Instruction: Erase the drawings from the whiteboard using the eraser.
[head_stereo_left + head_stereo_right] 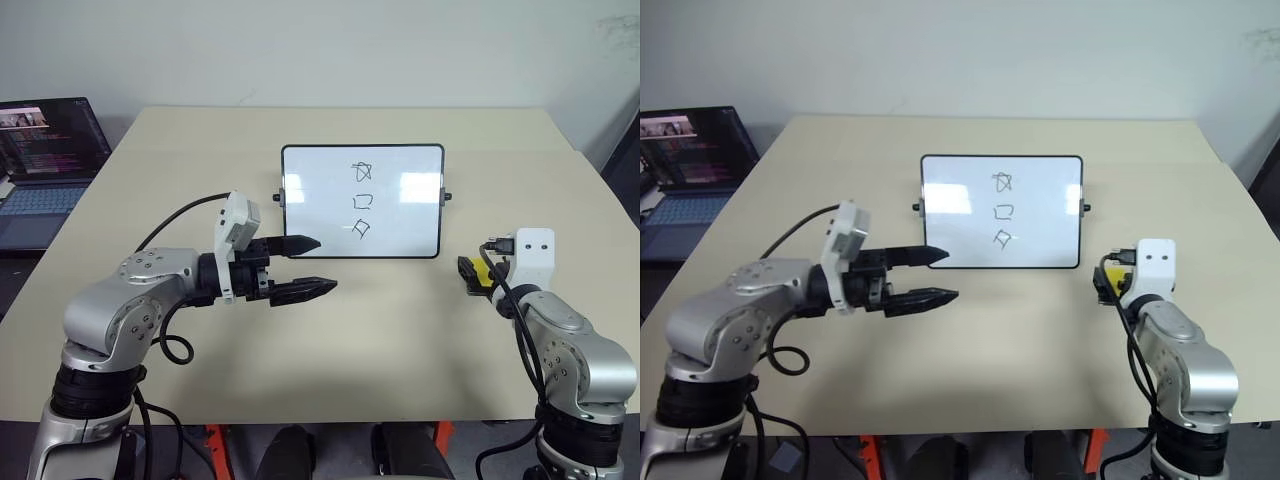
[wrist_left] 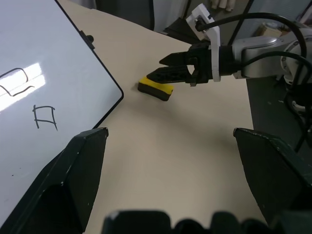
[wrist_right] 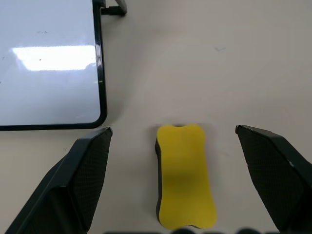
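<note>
Fingers of the right gripper [image 3: 173,141] stood wide apart, one on each side of the yellow eraser [image 3: 184,175], which lay flat on the beige worktop [image 1: 400,330] just beside the whiteboard's [image 1: 320,215] lower right corner, not gripped. Left gripper [image 1: 312,266] pointed across the worktop toward the board, its fingers spread and empty. Three drawings [image 1: 363,200] sat in a column on the propped board. Laptop [image 1: 45,165] sat far left.

Left claw [image 1: 318,266] spread wide, pointing right, arm bent at near left; right claw [image 2: 163,68] spread, pointing far.
</note>
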You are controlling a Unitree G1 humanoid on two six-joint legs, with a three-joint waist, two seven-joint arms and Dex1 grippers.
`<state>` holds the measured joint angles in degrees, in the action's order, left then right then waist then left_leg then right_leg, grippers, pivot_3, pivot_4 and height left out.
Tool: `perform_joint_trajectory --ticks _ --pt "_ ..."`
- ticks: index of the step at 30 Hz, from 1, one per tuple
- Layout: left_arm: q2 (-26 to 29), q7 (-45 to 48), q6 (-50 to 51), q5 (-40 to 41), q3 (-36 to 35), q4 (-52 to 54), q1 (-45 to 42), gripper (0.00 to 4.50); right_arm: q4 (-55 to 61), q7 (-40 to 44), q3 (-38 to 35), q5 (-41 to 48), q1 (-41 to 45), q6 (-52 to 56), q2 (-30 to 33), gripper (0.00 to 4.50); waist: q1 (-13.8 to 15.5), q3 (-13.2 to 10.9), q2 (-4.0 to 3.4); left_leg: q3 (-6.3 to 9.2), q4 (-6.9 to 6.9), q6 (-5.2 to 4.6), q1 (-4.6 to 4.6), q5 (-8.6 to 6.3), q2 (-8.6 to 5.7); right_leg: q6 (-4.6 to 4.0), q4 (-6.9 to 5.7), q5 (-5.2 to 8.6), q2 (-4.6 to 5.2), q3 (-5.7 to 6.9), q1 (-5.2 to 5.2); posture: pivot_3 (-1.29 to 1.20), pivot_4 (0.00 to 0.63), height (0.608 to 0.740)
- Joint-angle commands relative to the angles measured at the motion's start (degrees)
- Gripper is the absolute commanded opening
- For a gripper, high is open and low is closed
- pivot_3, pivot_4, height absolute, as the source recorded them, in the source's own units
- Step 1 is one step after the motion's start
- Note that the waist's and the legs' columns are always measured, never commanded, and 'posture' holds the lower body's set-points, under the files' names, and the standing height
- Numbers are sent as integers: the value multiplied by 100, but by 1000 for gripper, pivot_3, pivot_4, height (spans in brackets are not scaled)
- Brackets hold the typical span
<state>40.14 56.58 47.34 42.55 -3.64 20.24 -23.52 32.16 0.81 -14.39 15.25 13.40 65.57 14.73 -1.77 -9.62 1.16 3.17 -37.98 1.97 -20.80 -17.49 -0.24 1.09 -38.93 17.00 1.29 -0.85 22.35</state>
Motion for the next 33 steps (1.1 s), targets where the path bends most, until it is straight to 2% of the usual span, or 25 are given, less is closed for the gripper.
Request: perform_joint_trajectory --ticks 1,6,33 --pt "75 169 -307 -142 76 -44 102 4500 -58 92 -22 -10 147 -58 108 4444 -5 0 0 0 0 0 0 0 0 0 0 0 0 0 0 0 150 740" --pt "127 286 -545 -369 224 -89 251 4500 -257 167 17 -10 133 -95 108 4444 -4 -2 -1 0 1 0 -1 0 1 0 2 0 0 -1 1 0 150 740" --pt "118 263 -631 -445 170 -102 217 4500 -787 70 -70 -101 219 -235 -126 4444 -3 -5 -4 0 1 -1 -2 0 1 0 1 0 0 0 2 0 150 740"
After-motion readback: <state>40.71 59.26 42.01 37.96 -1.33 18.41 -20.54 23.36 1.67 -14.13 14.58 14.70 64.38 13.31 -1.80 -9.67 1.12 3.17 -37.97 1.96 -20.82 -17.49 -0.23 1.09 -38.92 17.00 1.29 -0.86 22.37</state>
